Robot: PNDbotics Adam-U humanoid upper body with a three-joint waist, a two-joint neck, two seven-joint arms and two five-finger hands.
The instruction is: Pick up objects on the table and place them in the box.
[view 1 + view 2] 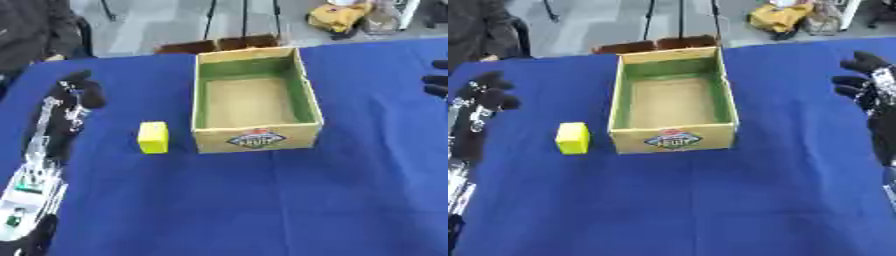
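Note:
A small yellow block (pixel 152 137) lies on the blue table, just left of the open cardboard box (pixel 255 138). The box has green inner walls, a label on its front, and nothing visible inside. My left hand (pixel 76 93) hovers over the table's left side, left of and a little beyond the block, fingers loosely curled and holding nothing. My right hand (pixel 866 82) is at the right edge, well right of the box, its fingers spread and relaxed.
The blue cloth table (pixel 262 200) stretches wide in front of the box. Brown cardboard box flaps show just past the far edge. A person in dark clothing (pixel 31 30) sits at the far left corner. Yellow bags (pixel 337 15) lie on the floor beyond.

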